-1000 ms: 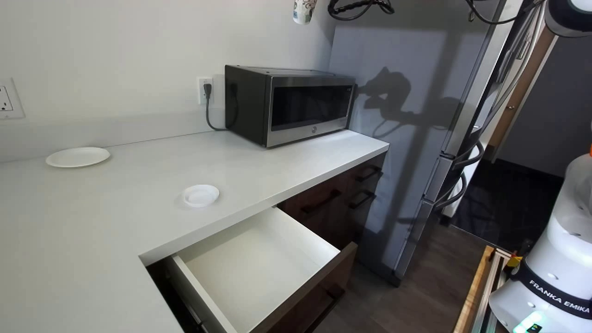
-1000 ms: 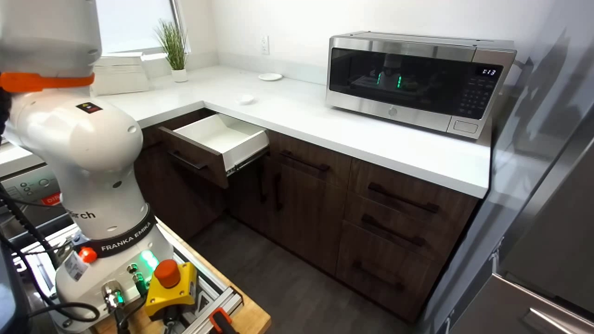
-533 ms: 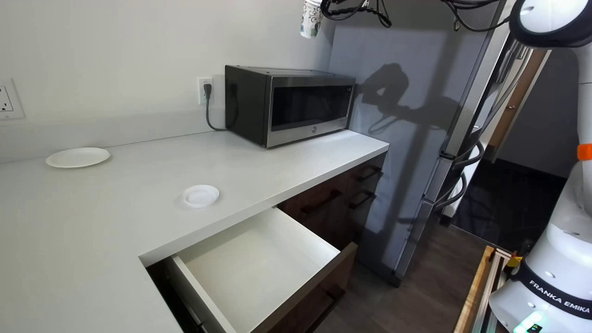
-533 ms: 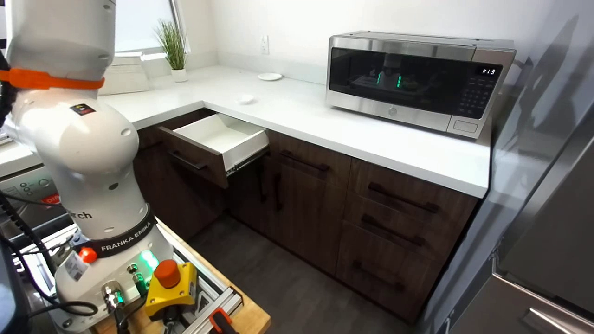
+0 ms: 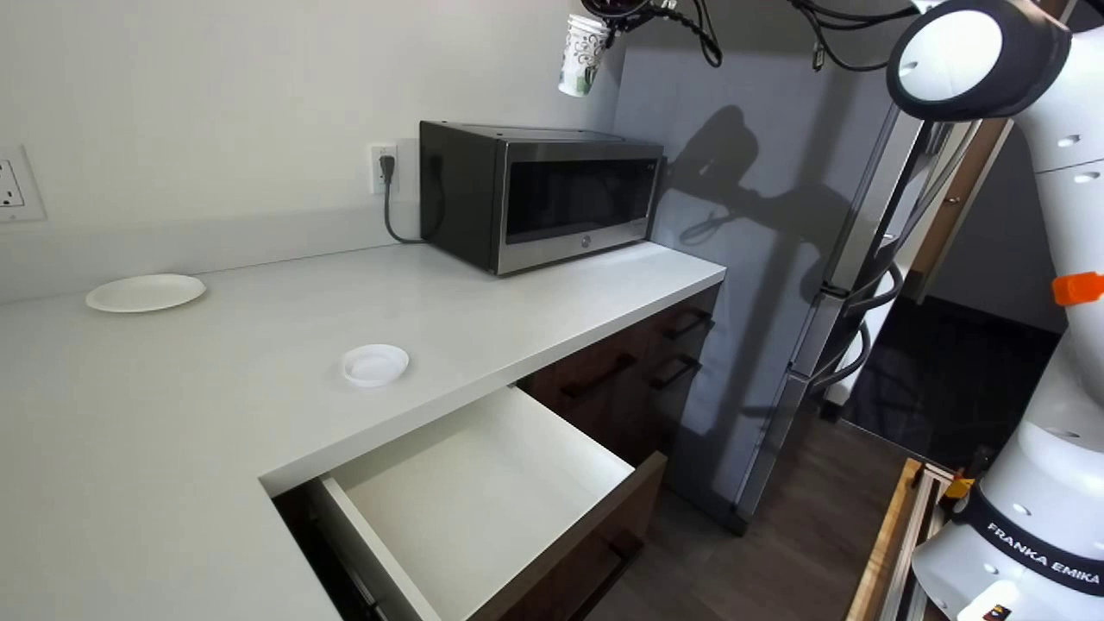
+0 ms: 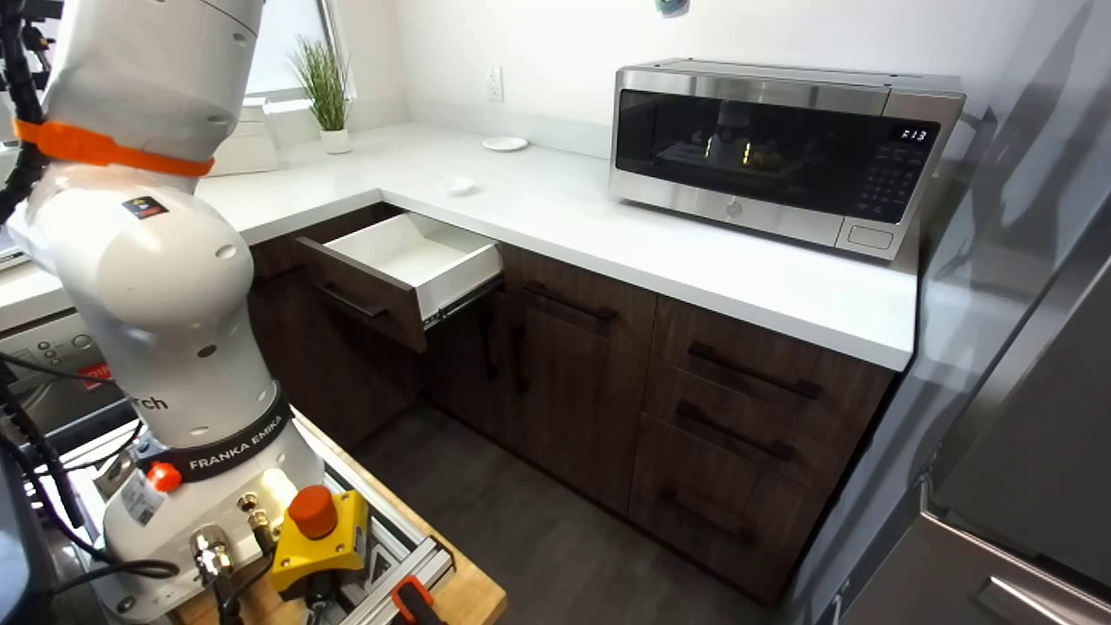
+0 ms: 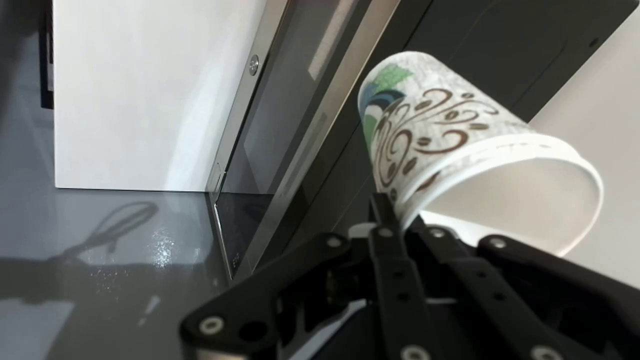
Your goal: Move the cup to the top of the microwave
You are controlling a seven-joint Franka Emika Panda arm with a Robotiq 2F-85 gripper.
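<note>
The cup (image 5: 581, 59) is white with brown scrolls and a green-blue mark. It hangs in the air above the microwave (image 5: 582, 203) in an exterior view, rim up and slightly tilted. Only its bottom (image 6: 671, 7) shows at the top edge in an exterior view. The microwave (image 6: 764, 161) stands on the counter, and its dark top lies behind the cup (image 7: 440, 115) in the wrist view. My gripper (image 7: 399, 220) is shut on the cup's rim, one finger outside and one inside the wall. In an exterior view the gripper is mostly cut off by the top edge.
A drawer (image 5: 492, 483) stands open below the counter (image 5: 285, 345). A small saucer (image 5: 375, 366) and a larger plate (image 5: 145, 293) lie on the counter. A tall grey fridge panel (image 5: 742, 259) stands right beside the microwave. A wall rises behind. A potted plant (image 6: 325, 95) stands in the corner.
The cup has come down in the gripper towards the microwave's top, moving slightly right in an exterior view. The arm has leaned forward. The base light has turned from green to yellowish.
</note>
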